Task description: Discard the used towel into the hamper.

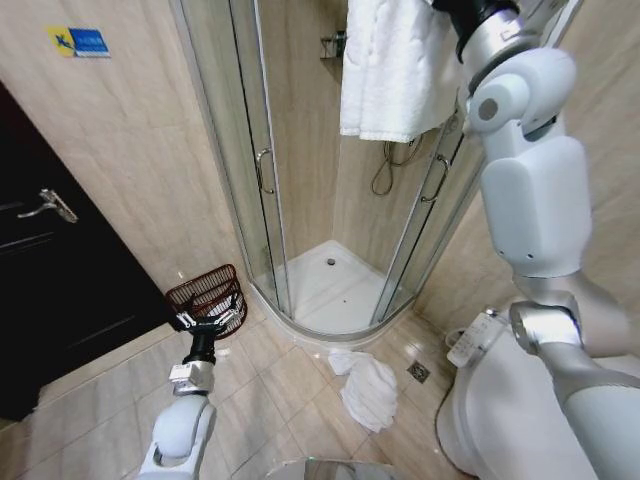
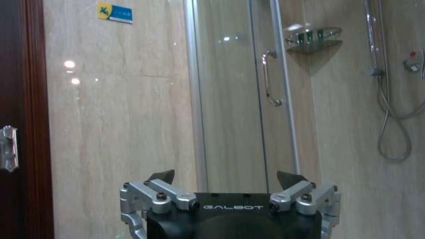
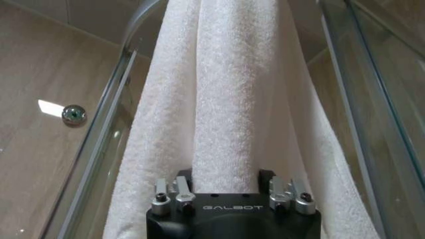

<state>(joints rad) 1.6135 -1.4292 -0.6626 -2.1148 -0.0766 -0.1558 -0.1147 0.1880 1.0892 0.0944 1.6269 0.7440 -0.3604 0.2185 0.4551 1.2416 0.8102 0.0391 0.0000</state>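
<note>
A white towel (image 1: 395, 70) hangs high over the shower enclosure's top edge. My right arm reaches up to it. In the right wrist view my right gripper (image 3: 226, 185) is closing on a thick fold of the towel (image 3: 226, 99). The hamper (image 1: 208, 292), a dark reddish-brown wire basket, stands on the floor against the wall, left of the shower. My left gripper (image 1: 210, 322) hangs low just in front of the hamper. In the left wrist view the left gripper (image 2: 227, 178) is open, nothing between its fingers, and faces the wall and shower door.
The curved glass shower enclosure (image 1: 262, 170) fills the middle. A crumpled white cloth (image 1: 365, 385) lies on the tiles before it. A toilet (image 1: 500, 400) stands at lower right, a dark door (image 1: 50, 280) at left. A floor drain (image 1: 419, 372) sits near the toilet.
</note>
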